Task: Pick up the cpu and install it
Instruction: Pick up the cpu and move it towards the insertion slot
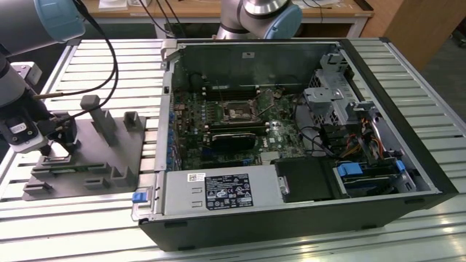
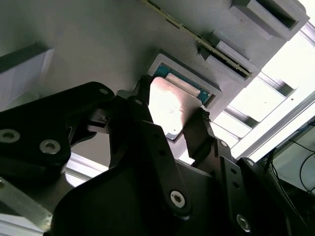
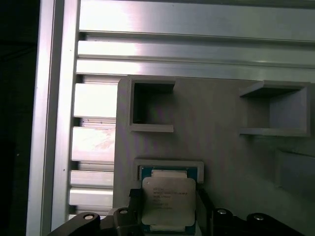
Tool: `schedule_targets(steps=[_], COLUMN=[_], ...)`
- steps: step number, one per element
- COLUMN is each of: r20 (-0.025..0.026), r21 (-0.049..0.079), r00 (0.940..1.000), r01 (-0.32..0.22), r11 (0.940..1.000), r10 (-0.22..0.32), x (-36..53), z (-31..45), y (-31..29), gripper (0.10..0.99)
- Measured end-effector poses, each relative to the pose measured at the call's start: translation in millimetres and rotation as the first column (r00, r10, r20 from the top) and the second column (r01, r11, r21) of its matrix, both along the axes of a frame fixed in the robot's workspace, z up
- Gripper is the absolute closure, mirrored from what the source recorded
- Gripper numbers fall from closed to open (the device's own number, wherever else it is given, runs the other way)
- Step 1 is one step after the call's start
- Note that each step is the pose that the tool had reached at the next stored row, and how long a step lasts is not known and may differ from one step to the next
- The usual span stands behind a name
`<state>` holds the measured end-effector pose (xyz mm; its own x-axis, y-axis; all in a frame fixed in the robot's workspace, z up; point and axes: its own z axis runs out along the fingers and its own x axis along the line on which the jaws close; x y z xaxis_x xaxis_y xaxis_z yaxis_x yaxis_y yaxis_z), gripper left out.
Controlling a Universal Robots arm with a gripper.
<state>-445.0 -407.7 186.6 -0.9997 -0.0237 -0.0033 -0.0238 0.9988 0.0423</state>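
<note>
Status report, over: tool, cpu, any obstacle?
Tool shut on cpu. Cpu sits in grey fixture recess, not lifted clear. No obstacle seen around it.

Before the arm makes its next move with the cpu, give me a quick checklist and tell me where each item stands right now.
1. Gripper centred on the cpu: ok, it straddles the chip in both wrist views.
2. Fingers on opposite edges of the cpu: ok, one sits against each side.
3. Cpu clear of its pocket in the grey fixture: not yet.
4. Computer case accessible: ok, it lies with its open side up.
5. Motherboard socket ready to receive the chip: cannot tell from the exterior view.
</note>
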Motion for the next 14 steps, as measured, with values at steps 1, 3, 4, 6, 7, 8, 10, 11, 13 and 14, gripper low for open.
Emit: schedule_targets(steps=[1,3,4,6,7,8,10,11,13,14], r20=[0.0002,0.0004,0.0004,0.0001,0.0,0.0,0.0,0.0,-0.0002,-0.0001], r21=[0.0,0.0,0.0,0.0,0.0,0.0,0.0,0.0,0.0,0.0], r00=[1.0,1.0,1.0,1.0,1.0,1.0,1.0,1.0,1.0,1.0], r01=[0.0,0.0,0.0,0.0,0.0,0.0,0.0,0.0,0.0,0.0], r11=[1.0,1.0,1.0,1.0,1.0,1.0,1.0,1.0,1.0,1.0], r10=[0.0,0.0,0.0,0.0,0.0,0.0,0.0,0.0,0.0,0.0], x=[0.0,0.0,0.0,0.0,0.0,0.0,0.0,0.0,0.0,0.0], z=[-0.1,-0.3,-0.3,-0.1,-0.1,-0.1,-0.1,-0.1,0.0,-0.1], y=[0.0,0.0,0.0,0.0,0.0,0.0,0.0,0.0,0.0,0.0], gripper=[0.549,0.549,0.549,0.486,0.486,0.486,0.486,0.486,0.502,0.502])
